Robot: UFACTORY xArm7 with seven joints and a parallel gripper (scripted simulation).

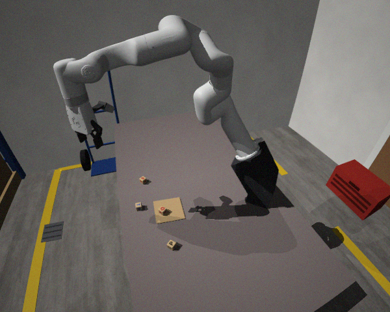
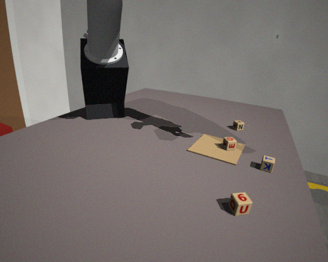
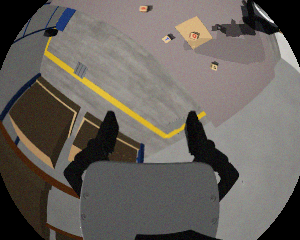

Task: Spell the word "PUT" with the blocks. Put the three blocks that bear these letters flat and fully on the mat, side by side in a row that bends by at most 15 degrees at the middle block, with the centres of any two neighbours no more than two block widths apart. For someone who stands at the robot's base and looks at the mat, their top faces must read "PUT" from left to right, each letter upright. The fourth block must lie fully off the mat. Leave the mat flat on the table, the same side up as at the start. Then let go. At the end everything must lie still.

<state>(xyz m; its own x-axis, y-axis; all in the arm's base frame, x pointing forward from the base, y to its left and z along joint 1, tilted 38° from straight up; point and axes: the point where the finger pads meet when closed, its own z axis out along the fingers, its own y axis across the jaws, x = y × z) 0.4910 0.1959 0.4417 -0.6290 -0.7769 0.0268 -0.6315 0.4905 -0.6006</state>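
In the top view, a block with a black P on top (image 1: pixel 171 244) (image 2: pixel 238 125) (image 3: pixel 214 66) sits on the worktop (image 1: pixel 201 278) (image 2: pixel 130 203) (image 3: pixel 235 95) at lower centre; the exterior view shows a black N on its side. The mat (image 1: pixel 175 207) (image 2: pixel 209 146) (image 3: pixel 202 28), right of centre in the exterior view, carries a block with a red O or D on top (image 1: pixel 162 210) (image 2: pixel 229 143) (image 3: pixel 194 36) and a red E on its side. Nearer the right edge, another block (image 1: pixel 138 206) (image 2: pixel 267 164) (image 3: pixel 167 38) reads blue T above K. At lower right, a fourth (image 1: pixel 143 179) (image 2: pixel 240 204) (image 3: pixel 144 8) shows red 6 on top, U and what looks like D on its sides. The end effector (image 1: pixel 89 140) (image 3: pixel 151 119), at left in the top view, is spread wide, holding and touching nothing.
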